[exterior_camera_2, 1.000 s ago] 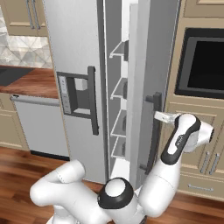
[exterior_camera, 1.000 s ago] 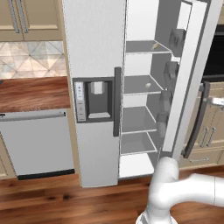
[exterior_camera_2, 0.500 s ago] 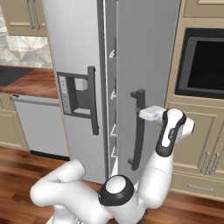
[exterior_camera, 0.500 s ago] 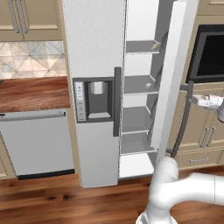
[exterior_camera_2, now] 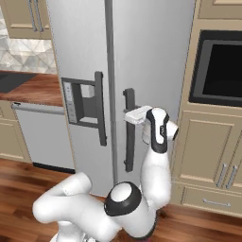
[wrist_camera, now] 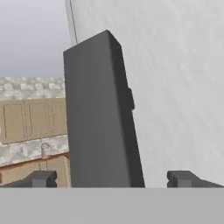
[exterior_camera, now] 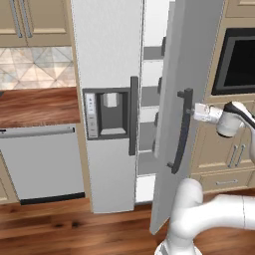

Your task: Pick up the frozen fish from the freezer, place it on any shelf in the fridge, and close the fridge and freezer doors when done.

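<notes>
The fridge door [exterior_camera: 169, 174] stands about half open, and pale fridge shelves [exterior_camera: 149, 134] show through the gap. From the right base view this door [exterior_camera_2: 151, 56] looks almost flush. My gripper [exterior_camera: 195, 111] [exterior_camera_2: 127, 116] is open at the door's dark bar handle [exterior_camera: 182, 129] [exterior_camera_2: 128, 137]. In the hand view the handle [wrist_camera: 100, 113] fills the space between my fingertips [wrist_camera: 41, 178], with my gripper [wrist_camera: 111, 179] straddling it. The freezer door [exterior_camera: 107, 50] [exterior_camera_2: 80, 42] with its grey dispenser panel [exterior_camera: 109, 112] is shut. The frozen fish is hidden.
A grey dishwasher [exterior_camera: 42, 164] [exterior_camera_2: 42, 137] sits under a wooden counter [exterior_camera: 35, 104] left of the refrigerator. A black wall oven [exterior_camera: 236, 62] [exterior_camera_2: 220, 71] over beige drawers [exterior_camera_2: 212, 160] stands close on the right, just behind my forearm.
The fridge door has swung from wide open to about half open. My open gripper has followed it leftward, staying at the handle.
</notes>
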Controlling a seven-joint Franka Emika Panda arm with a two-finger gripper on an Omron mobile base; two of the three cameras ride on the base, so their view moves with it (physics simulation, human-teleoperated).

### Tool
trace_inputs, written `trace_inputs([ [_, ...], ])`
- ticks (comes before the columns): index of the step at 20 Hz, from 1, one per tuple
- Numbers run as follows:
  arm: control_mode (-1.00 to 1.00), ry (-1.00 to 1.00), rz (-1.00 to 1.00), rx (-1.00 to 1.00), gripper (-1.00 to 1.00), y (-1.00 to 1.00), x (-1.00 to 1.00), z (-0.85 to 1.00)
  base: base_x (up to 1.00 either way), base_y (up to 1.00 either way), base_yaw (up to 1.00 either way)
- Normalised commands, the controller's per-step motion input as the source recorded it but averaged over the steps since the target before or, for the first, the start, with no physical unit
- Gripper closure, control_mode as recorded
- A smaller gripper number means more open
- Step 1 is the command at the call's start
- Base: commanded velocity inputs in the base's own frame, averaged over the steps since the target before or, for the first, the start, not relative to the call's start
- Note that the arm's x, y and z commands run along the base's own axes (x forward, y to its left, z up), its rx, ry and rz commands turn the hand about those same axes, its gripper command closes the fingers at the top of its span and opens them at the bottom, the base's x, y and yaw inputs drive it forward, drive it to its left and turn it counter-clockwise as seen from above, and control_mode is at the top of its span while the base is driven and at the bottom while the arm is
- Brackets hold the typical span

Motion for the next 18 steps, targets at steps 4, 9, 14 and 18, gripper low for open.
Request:
trace_inputs([
  [4, -1.0, -0.12, -0.23, 0.0, -1.0, 0.83, 0.74, 0.03, 0.0, 0.0, 0.0],
  [9, -1.0, -0.05, -0.24, -0.01, -1.0, 0.34, 0.7, 0.16, 0.0, 0.0, 0.0],
  [14, -1.0, 0.0, -0.2, 0.0, -1.0, 0.03, 0.54, 0.28, 0.0, 0.0, 0.0],
  [18, -1.0, 0.0, -0.19, 0.0, -1.0, 0.0, 0.61, 0.2, 0.0, 0.0, 0.0],
])
